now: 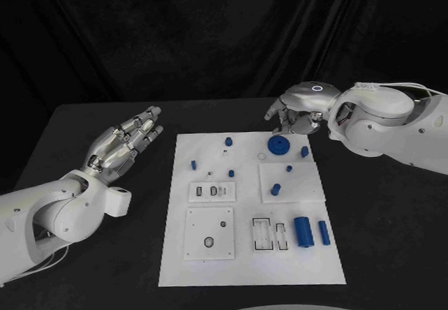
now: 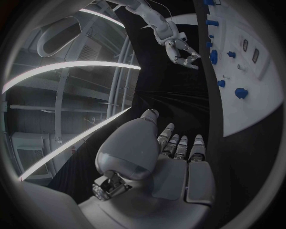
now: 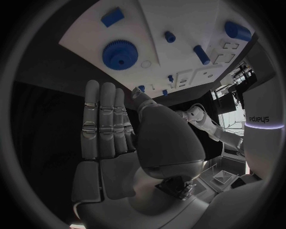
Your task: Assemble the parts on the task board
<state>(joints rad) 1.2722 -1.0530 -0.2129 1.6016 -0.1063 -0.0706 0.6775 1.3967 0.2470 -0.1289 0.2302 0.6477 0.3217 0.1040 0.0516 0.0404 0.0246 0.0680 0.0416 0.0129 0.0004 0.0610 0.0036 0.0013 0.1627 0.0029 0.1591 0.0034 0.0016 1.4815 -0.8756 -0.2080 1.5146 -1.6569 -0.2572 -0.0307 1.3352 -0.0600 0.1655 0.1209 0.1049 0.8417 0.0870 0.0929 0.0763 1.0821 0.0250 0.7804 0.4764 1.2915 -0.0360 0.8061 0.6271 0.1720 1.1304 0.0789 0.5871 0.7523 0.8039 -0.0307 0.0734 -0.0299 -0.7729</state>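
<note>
The robot arm (image 3: 259, 129) seemingly reads "sharpa".

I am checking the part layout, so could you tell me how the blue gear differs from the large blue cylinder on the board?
The blue gear is a flat toothed disc with a centre hole; the large blue cylinder is smooth and long, lying on its side. The gear sits at the far end of the white board, near the right hand; the cylinder lies at the near end. Both are blue and untouched.
</note>
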